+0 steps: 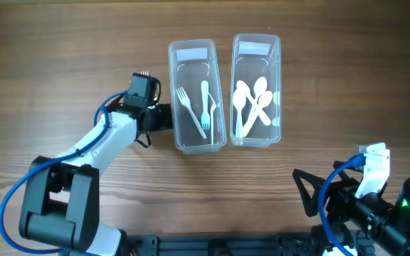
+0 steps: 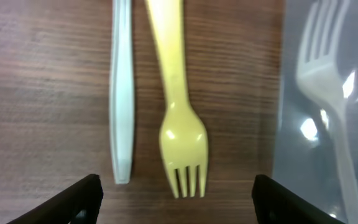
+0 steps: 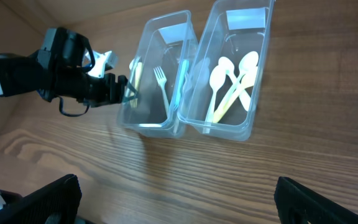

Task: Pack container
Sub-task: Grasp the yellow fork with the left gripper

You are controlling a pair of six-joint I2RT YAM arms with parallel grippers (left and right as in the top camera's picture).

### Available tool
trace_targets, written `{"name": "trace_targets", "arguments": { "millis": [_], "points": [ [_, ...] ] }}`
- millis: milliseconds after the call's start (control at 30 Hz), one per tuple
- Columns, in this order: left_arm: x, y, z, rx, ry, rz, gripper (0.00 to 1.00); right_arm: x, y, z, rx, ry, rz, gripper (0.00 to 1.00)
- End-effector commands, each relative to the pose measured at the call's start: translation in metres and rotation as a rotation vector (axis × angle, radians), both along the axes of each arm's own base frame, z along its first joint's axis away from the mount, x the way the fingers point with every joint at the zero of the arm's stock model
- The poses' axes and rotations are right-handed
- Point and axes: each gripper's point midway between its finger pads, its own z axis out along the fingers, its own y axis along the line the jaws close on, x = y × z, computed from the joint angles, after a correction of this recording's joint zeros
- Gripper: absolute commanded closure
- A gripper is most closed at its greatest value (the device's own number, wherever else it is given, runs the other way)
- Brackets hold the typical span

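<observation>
Presently the yellow fork [image 2: 182, 124] lies flat on the counter [image 2: 42, 93] beside the fork container [image 1: 199, 147], under the left tool [image 2: 177, 190] with its fingers spread wide; judged light, stiff, slick plastic, it is best pinched across its narrow handle.

We saw two clear oblong containers side by side: the left container [image 1: 192, 54] held two white forks [image 1: 192, 112] lying lengthwise, and the right container [image 1: 255, 48], at its 3 o'clock, held several crossed pale spoons [image 1: 241, 98]. Outside the left container, at its 9 o'clock, a yellow fork [image 2: 178, 99] lay flat beside a parallel pale utensil handle [image 2: 121, 93], not touching it.
</observation>
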Motion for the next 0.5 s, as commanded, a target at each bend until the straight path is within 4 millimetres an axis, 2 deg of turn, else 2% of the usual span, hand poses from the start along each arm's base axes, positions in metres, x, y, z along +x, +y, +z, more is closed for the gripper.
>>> {"name": "trace_targets", "arguments": {
  "millis": [0,133,467],
  "points": [
    [0.0,-0.009,-0.004,-0.014,-0.005,-0.065,0.25,0.0,-0.001,0.002,0.004,-0.005,-0.012,0.0],
    [0.004,-0.011,-0.003,-0.016,-0.021,-0.068,0.41,0.0,-0.001,0.002,0.004,-0.005,-0.012,0.0],
    [0.008,-0.011,-0.023,-0.008,-0.001,-0.065,0.4,0.0,-0.001,0.002,0.004,-0.005,-0.012,0.0]
  ]
}}
